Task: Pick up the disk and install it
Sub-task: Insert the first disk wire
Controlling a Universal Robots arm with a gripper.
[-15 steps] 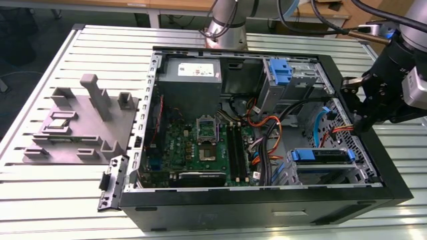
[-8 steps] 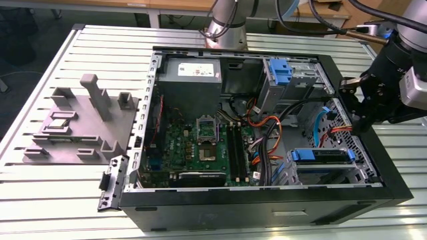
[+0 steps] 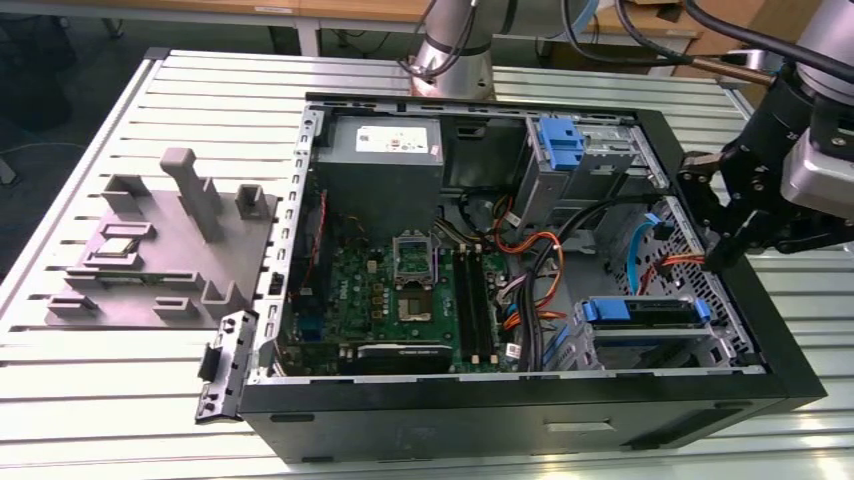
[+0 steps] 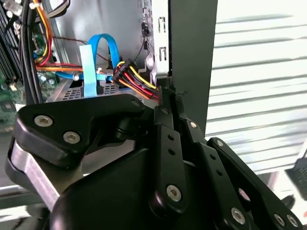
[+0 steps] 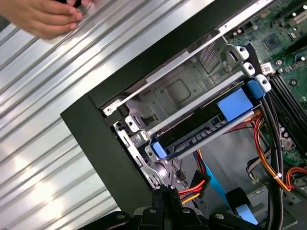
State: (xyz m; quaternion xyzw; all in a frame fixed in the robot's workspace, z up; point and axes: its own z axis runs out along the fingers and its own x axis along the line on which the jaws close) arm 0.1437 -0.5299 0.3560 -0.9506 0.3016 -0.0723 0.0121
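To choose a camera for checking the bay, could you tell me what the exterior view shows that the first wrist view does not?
Exterior view adds the grey fixture block on the table and the power-supply box. First wrist view adds a person's hand over the table. Both share the disk in its blue carrier, sitting in the drive cage.

Disk [image 3: 643,312] in case [image 3: 534,415] bay.

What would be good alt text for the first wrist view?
A blue-framed disk sits in a metal bay at the corner of an open black computer case, with coloured cables beside it. A person's hand rests on the ribbed metal table.
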